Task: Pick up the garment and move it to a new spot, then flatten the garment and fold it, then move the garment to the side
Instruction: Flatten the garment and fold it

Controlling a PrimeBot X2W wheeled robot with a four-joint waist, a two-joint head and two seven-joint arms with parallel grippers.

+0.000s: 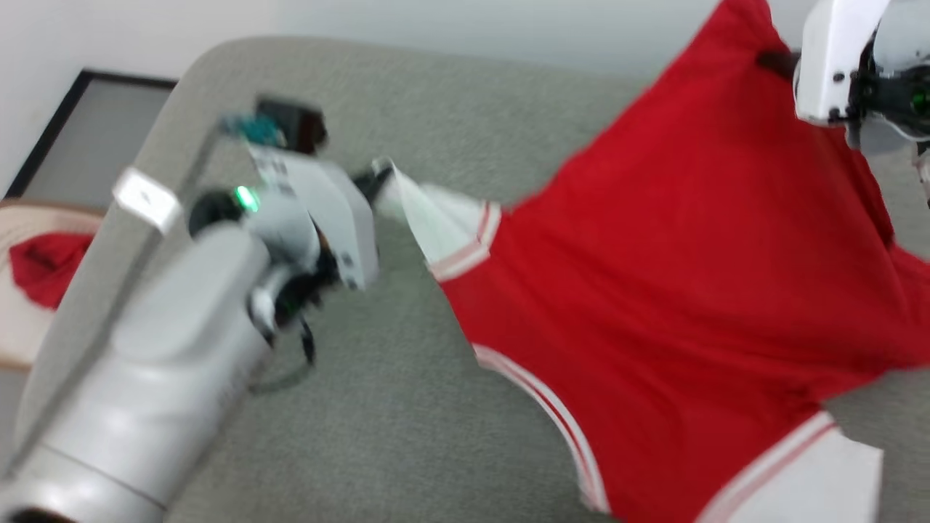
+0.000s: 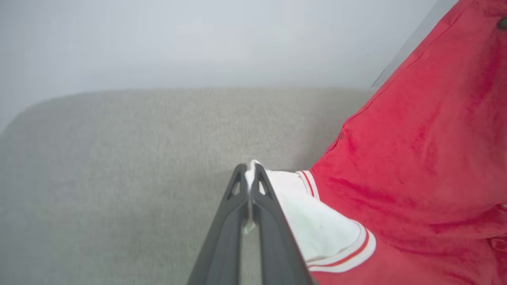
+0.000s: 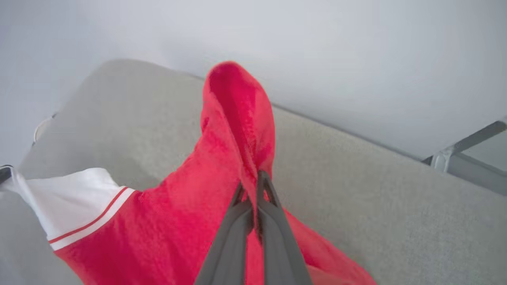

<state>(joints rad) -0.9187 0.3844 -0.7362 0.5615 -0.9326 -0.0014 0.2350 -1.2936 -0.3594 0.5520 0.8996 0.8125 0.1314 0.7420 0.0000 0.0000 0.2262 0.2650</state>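
Left forearm: pale grey and blurred, rising from the lower left corner of the head view.
Near sleeve: white with red-and-white trim, at the garment's near corner, low on the right.
Left tool: fingers pressed together, pinching the tip of the other white sleeve.
Garment: plain red side showing, pulled out between the two tools over the right half of the table. Whether its lower edge touches the table I cannot tell.
Right tool: fingers clamped on a bunched red fold at the garment's far corner, at the upper right of the head view.
Table: covered in grey fabric, with rounded corners, lying under the garment.
Basket: pale and round, beyond the table's left edge, with a red cloth bundle in it.
Wall: pale, behind the table.
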